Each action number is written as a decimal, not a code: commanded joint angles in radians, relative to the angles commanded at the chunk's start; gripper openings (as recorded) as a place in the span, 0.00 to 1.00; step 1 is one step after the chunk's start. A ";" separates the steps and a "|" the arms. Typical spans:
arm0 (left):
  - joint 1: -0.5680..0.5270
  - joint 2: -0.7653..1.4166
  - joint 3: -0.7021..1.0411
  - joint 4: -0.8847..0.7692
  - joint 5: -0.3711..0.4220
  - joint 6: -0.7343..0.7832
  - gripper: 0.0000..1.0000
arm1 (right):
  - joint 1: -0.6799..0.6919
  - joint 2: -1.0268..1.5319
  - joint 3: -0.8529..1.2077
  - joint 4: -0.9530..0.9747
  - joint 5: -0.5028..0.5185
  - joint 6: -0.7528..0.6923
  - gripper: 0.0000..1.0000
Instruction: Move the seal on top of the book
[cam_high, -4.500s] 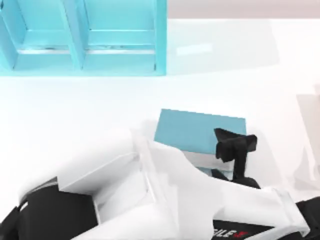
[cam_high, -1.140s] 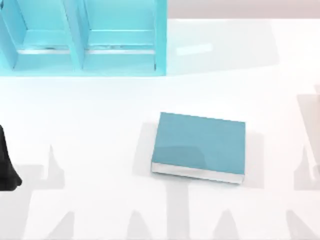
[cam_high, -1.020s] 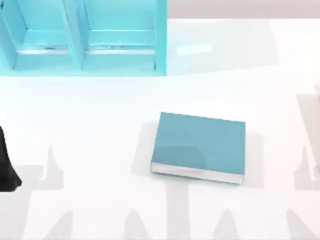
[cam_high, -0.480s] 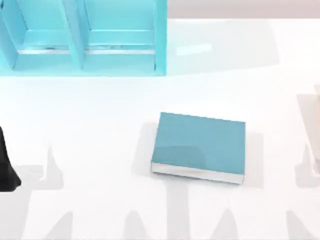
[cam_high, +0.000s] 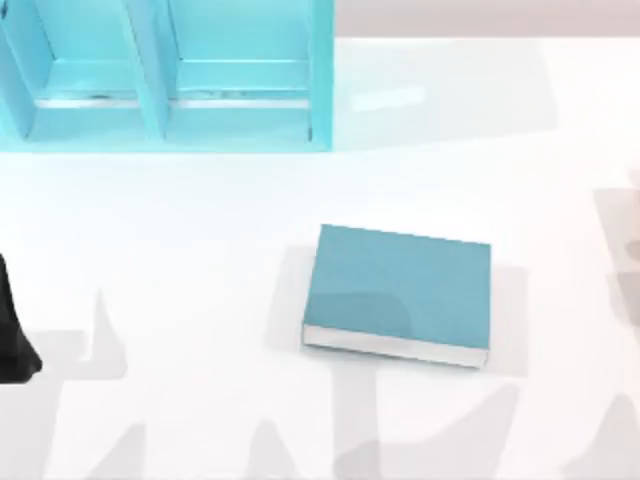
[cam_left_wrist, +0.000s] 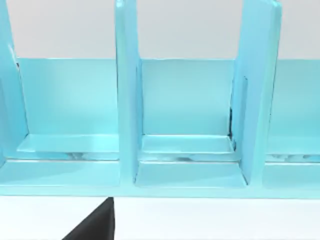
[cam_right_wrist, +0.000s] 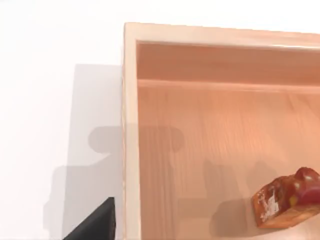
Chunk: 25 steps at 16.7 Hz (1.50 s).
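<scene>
the seal (cam_right_wrist: 289, 202) is lying in a wooden tray (cam_right_wrist: 131, 125), not yet moved; the book (cam_high: 400, 290) is sitting bare on the desk (cam_high: 200, 250). i cannot tell how either arm's jaws are standing.

No readable text, label, brand, number or sign showing anywhere. Book (cam_high: 400, 288) cover lying plain, nothing printed on it. Light-blue shelf (cam_left_wrist: 185, 125) walls carrying no markings. Seal (cam_right_wrist: 288, 200) showing pale flecks on amber body, not forming any letters I am able to read. Wooden tray (cam_right_wrist: 131, 125) rim and floor staying bare of writing. White table (cam_high: 180, 250) bearing no marks.
</scene>
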<state>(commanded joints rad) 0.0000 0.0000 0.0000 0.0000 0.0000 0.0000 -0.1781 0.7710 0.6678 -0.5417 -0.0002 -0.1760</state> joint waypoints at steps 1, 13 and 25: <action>0.000 0.000 0.000 0.000 0.000 0.000 1.00 | -0.024 0.108 0.085 -0.072 0.001 -0.022 1.00; 0.000 0.000 0.000 0.000 0.000 0.000 1.00 | -0.234 1.096 0.890 -0.689 0.002 -0.221 1.00; 0.000 0.000 0.000 0.000 0.000 0.000 1.00 | -0.240 1.157 0.859 -0.623 0.000 -0.226 1.00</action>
<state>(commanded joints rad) 0.0000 0.0000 0.0000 0.0000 0.0000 0.0000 -0.4184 1.9282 1.5267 -1.1644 0.0000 -0.4023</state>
